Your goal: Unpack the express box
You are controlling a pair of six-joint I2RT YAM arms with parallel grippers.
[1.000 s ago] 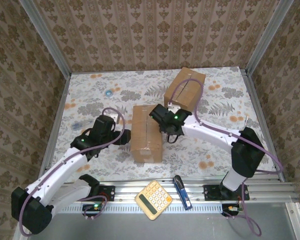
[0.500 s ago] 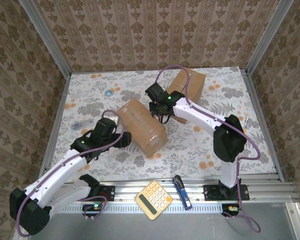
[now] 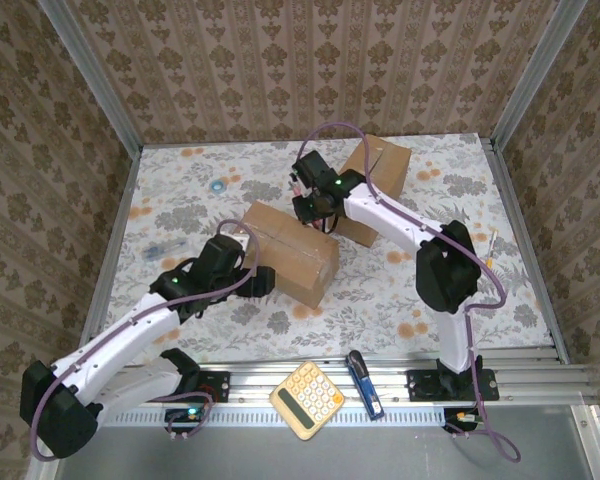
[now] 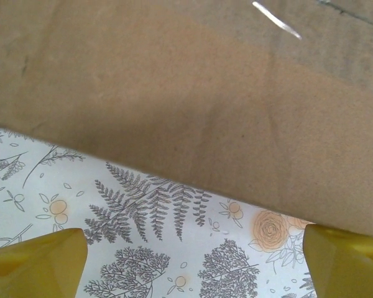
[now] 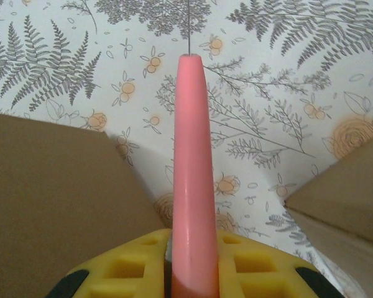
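Fern-and-flower printed tabletop (image 3: 180,210) walled by damask wallpaper (image 3: 280,70), express box (image 3: 290,252) at frame centre, second cardboard box (image 3: 380,175) upper right, left tool (image 3: 263,281) spread wide beside the express box, right tool (image 5: 191,251) clenched on a pink stick (image 5: 190,155), calculator (image 3: 307,400) bottom centre

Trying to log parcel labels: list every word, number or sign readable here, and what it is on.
Nothing is legible.
The calculator: key marks too small to read.
The near box and far box: plain cardboard, no label showing.
The pink tool: no marking.
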